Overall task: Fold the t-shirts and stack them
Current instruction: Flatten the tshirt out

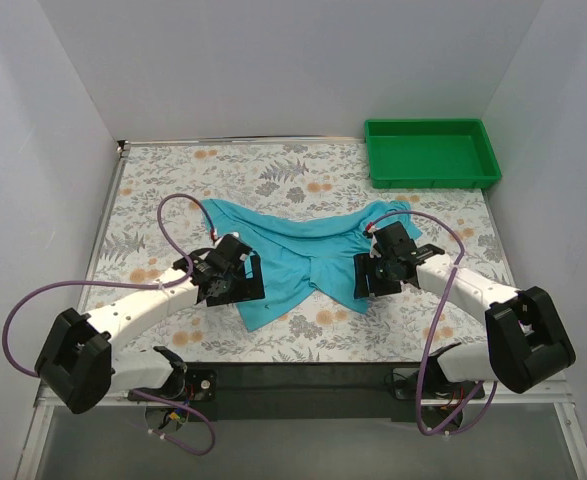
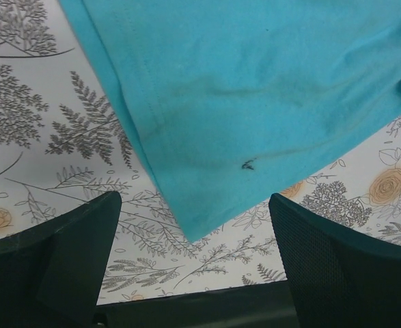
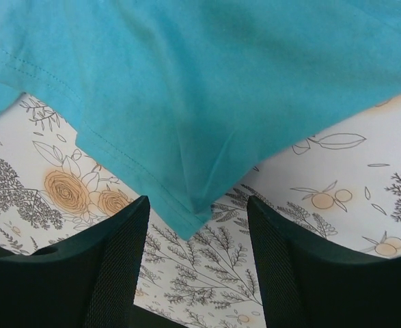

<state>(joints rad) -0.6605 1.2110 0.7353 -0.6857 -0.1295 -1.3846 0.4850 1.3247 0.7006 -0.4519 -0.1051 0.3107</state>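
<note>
1. Cloth of bright blue, the t-shirt (image 1: 293, 250), lies crumpled and spread wide in the middle of the bench (image 1: 273, 175), which has flowers and leaves printed on it. The left end effector (image 1: 235, 278) sits over the shirt's left part. The right end effector (image 1: 381, 268) sits over its right part. A green tray (image 1: 370, 150) is at the far right corner, just behind the shirt and almost touching it.
2. From the left wrist, the left end effector (image 2: 193, 212) is open. Its two dark fingers (image 2: 63, 260) are far apart with nothing held. A corner of the t-shirt (image 2: 255, 89) points down at the gap. A small dark speck (image 2: 248, 164) is on the cloth near that corner.
3. From the right wrist, the right end effector (image 3: 197, 205) is open too. A sewn corner of the t-shirt (image 3: 207, 89) comes down to the gap between the fingers (image 3: 302, 273). It may just touch them, but that is hard to see.
</note>
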